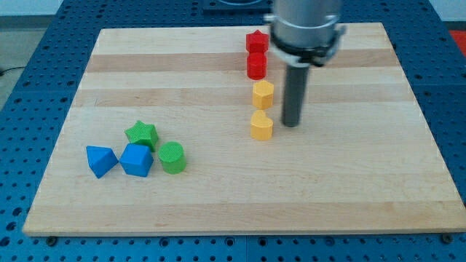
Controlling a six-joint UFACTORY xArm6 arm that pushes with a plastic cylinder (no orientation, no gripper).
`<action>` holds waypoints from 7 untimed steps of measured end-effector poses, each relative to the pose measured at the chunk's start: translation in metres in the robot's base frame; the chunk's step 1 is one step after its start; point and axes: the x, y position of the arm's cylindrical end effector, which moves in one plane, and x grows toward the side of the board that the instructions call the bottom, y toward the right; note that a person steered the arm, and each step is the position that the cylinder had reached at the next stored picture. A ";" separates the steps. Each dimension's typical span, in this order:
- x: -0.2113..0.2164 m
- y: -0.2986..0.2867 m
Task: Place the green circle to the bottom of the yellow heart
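Observation:
The green circle lies at the board's lower left, touching a blue cube. The yellow heart lies near the board's middle, below a yellow hexagon. My tip rests on the board just to the right of the yellow heart, a small gap between them. The tip is far to the right of and above the green circle. The arm's grey housing hangs over the board's top edge.
A green star sits above the blue cube, and a blue triangle-like block lies to its left. A red star and a red block stand in a column above the yellow hexagon. The wooden board rests on a blue perforated table.

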 end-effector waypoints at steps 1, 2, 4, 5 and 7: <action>0.030 0.059; 0.061 0.037; 0.109 -0.084; 0.121 -0.139; 0.080 -0.252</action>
